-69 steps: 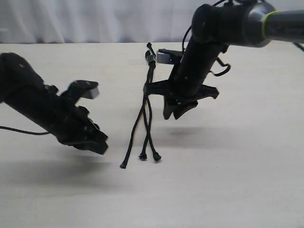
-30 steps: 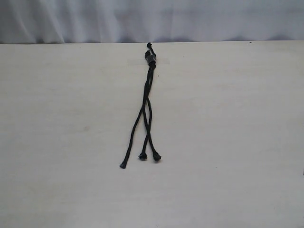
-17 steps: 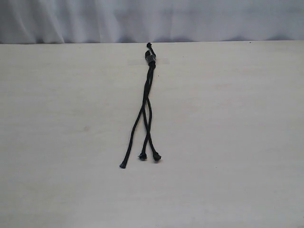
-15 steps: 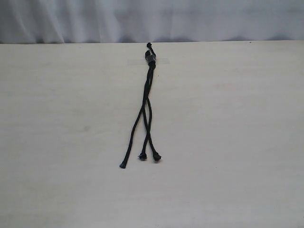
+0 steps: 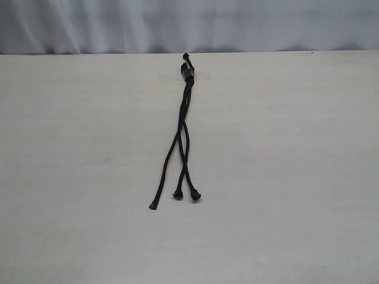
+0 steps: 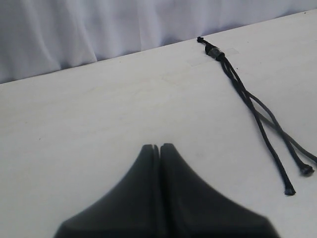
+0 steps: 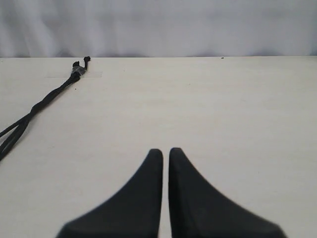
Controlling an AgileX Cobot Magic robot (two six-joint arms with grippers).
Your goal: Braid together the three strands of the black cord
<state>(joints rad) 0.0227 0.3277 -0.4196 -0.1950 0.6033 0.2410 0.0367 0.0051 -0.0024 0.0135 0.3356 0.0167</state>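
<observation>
Both grippers are parked clear of the work. The left gripper (image 6: 156,147) has its jaws pressed together on nothing. The right gripper (image 7: 166,151) is closed too, with only a hairline slit between its fingers, and empty.

A couple of seconds ago both arms hung over the cord in the exterior view, the right one just beside its upper part. Now neither shows there, so I have them pulled back.

The cord (image 5: 182,118) lies mid-table (image 5: 308,154), just as it lay with the arms over it. Its knot (image 5: 188,71) is at the far end under a strip of clear tape (image 5: 204,76), and the strands (image 5: 185,168) run toward the near edge.

They run bundled below the knot, cross lower down, then part. One tip lies off to the left and the other two lie near each other.

I judge that a loose twist, not a finished braid. The retreat reads as a stop or a reset. More crossings would need both grippers brought back and opened.
</observation>
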